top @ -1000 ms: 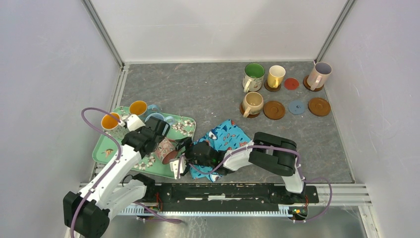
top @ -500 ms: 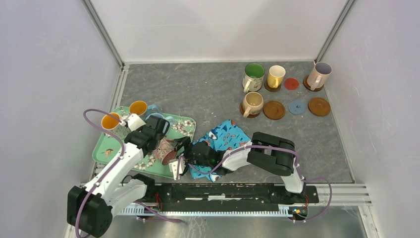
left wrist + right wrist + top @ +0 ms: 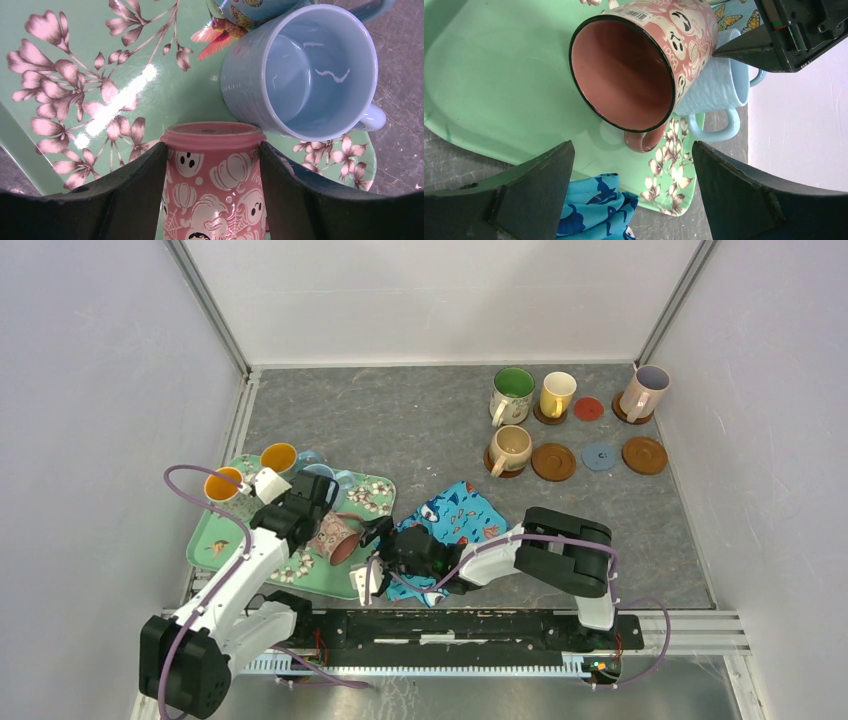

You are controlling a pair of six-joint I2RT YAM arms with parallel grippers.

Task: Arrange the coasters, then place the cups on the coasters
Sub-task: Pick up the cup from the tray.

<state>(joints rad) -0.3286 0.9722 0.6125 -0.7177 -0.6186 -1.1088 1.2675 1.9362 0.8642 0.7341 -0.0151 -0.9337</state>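
Note:
The pink cup [image 3: 336, 537] with ghost and pumpkin print lies tilted on its side over the green tray [image 3: 213, 540], its mouth toward the right arm. My left gripper [image 3: 212, 145] is shut on this pink cup [image 3: 215, 175], one finger on each side. My right gripper [image 3: 633, 150] stands open just in front of the pink cup's mouth [image 3: 624, 75], holding nothing. At the back right, a red coaster [image 3: 588, 408], a blue-grey coaster [image 3: 599, 455] and two brown coasters [image 3: 553, 461] [image 3: 644, 454] lie bare. Several cups stand on other coasters there, among them a green-lined cup [image 3: 512, 395].
A light blue cup [image 3: 300, 70] stands on the tray right behind the pink one, touching it. Two orange-lined cups [image 3: 223, 485] [image 3: 279, 457] stand at the tray's far left. A blue fish-print cloth [image 3: 455, 515] lies crumpled beside the tray, under the right arm.
The left gripper has tightened on the pink cup and carried it slightly toward the back of the tray. The right gripper has shifted a little to the right and opened a touch wider.

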